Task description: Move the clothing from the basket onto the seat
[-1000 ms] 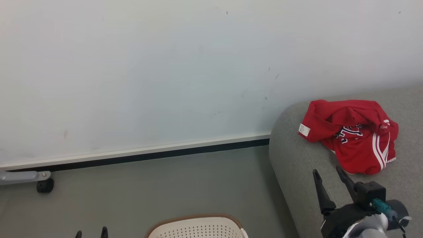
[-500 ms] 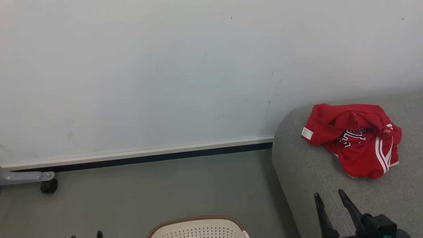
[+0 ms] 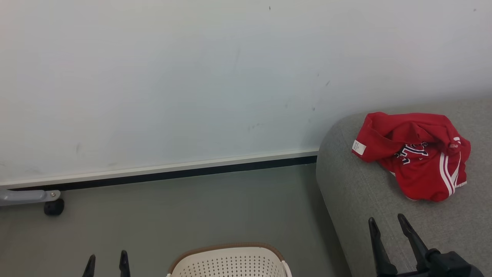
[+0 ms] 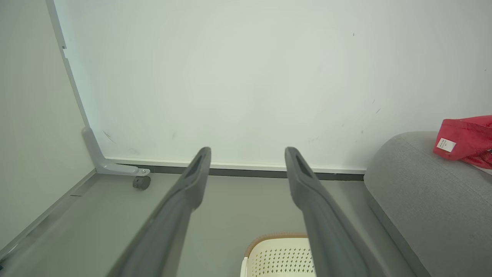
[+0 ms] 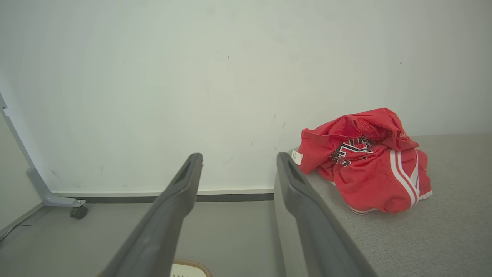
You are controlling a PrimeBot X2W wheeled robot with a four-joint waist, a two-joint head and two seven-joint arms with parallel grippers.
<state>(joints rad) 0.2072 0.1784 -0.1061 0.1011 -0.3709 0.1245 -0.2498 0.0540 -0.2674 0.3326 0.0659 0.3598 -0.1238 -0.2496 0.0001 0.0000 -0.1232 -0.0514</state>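
A crumpled heap of red clothing [image 3: 415, 154] with white stripes and navy-and-white lettering lies on the grey seat [image 3: 353, 200] at the right, near the wall. The clothing [image 5: 365, 161] and the seat [image 5: 442, 238] also show in the right wrist view, and a corner of the clothing [image 4: 465, 140] in the left wrist view. The basket's [image 3: 230, 259] cream perforated wall and brown rim peek up at the bottom centre; its inside is hidden. My right gripper [image 3: 388, 227] stands open above the seat's front, apart from the clothing, nothing between its fingers. My left gripper [image 3: 107, 261] is open and empty at the lower left.
A pale wall with a dark baseboard [image 3: 173, 175] runs behind everything. A grey metal leg with a black caster [image 3: 53, 207] stands on the grey floor at the left. Bare floor lies between the caster, the basket and the seat.
My right gripper has drawn back and down from the clothing, toward the view's bottom edge. The head camera has shifted slightly; the clothing lies still on the seat.
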